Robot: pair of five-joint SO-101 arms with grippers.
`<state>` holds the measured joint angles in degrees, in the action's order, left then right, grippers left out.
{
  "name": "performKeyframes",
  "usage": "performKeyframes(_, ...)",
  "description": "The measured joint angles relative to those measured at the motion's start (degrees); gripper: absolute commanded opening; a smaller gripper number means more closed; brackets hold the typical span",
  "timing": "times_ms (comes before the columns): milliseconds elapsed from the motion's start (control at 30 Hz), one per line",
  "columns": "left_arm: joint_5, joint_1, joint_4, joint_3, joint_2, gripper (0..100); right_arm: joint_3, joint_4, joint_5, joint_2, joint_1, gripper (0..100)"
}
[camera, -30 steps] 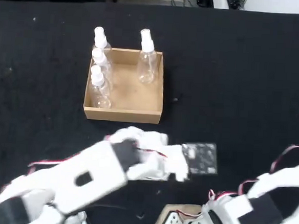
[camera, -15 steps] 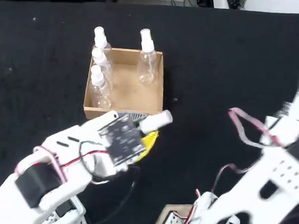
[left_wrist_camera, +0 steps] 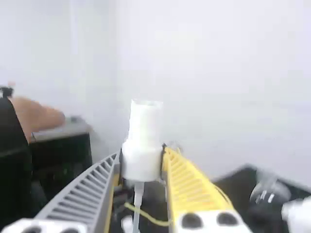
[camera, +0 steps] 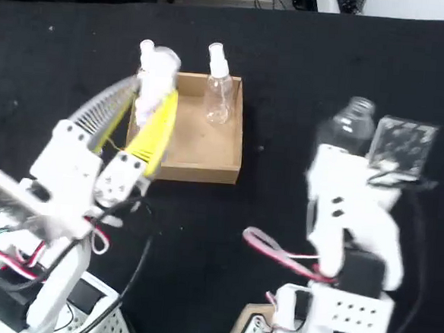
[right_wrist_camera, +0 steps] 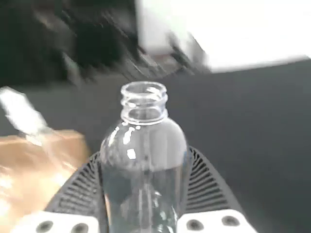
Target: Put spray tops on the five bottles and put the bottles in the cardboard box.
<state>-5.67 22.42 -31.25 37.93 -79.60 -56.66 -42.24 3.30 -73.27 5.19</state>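
Two loads are in hand. Your left gripper (left_wrist_camera: 141, 162) is clamped on the white spray top (left_wrist_camera: 142, 141), the jaws pinching its collar, the nozzle head up and the thin dip tube (left_wrist_camera: 137, 204) hanging down between them. In the high view it is raised over the left side of the cardboard box (camera: 199, 166). Your right gripper (right_wrist_camera: 143, 179) is closed around the belly of an uncapped clear bottle (right_wrist_camera: 143, 141), held upright with its open neck up, well to the right of the box above the black table (camera: 62, 56). A capped bottle (camera: 218, 90) stands in the box's far right corner. Others stand along the left wall, mostly hidden behind your left gripper.

The bottle looks like thin, empty plastic: light, smooth and likely to dent or slip if squeezed hard, so the grip on the body below the shoulder seems right. The spray top looks like hard, light plastic, and its tube probably flexes, so you should guide the tube into the neck before the collar meets the threads.

Half a second ago your left arm was low, with the top just before the box's front wall, and your right arm was a blur at the table's right edge. Both have since risen, and the bottle has come up into plain sight.
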Motion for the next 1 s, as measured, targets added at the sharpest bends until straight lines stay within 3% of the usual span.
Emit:
performKeyframes(200, 1.0, -0.1, 11.3, 0.0, -0.1, 5, -11.0, 13.5, 1.2, -6.0, -14.2, 1.1)
performKeyframes(600, 1.0, 2.5, 28.7, 9.1, -0.1, 5, -23.6, 20.9, 1.2, -12.5, -30.1, 1.1)
performKeyframes(867, 4.9, 7.1, 45.8, 16.0, 1.3, 5, -28.7, 20.9, 1.2, -22.1, -33.1, 1.1)
performKeyframes(1000, 7.0, 10.5, 48.6, 16.7, 3.9, 5, -31.9, 20.9, 1.2, -28.1, -33.1, 1.1)
